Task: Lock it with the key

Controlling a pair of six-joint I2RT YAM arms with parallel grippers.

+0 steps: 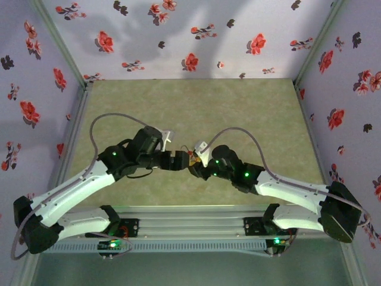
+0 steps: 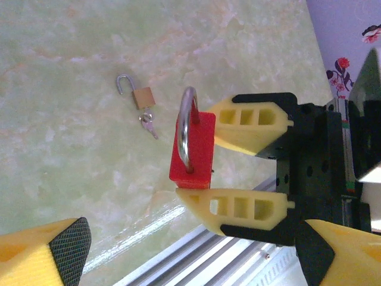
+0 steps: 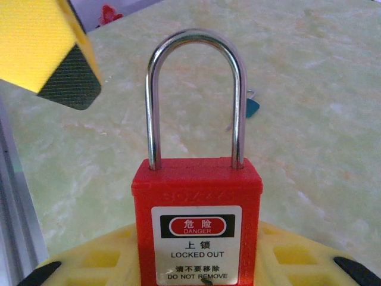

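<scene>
A red safety padlock (image 3: 196, 226) with a white "LOCKED OUT" label stands upright between the yellow fingers (image 3: 89, 262) of my right gripper (image 3: 196, 265), which is shut on its body. Its steel shackle (image 3: 196, 89) sits with both legs down in the body. In the left wrist view the same red padlock (image 2: 193, 149) is clamped by the right gripper (image 2: 199, 156). My left gripper (image 2: 190, 250) is open, its fingertips (image 2: 68, 244) wide apart just short of the padlock, holding nothing. A small silver key (image 2: 147, 123) lies on the table against a small brass padlock (image 2: 143, 95).
The brass padlock's shackle (image 2: 122, 83) stands open. A small blue object (image 3: 253, 107) lies on the green marbled table (image 1: 196, 107) behind the red padlock. Both arms meet at mid-table (image 1: 190, 158). Floral walls enclose three sides; an aluminium rail (image 1: 190, 217) runs along the near edge.
</scene>
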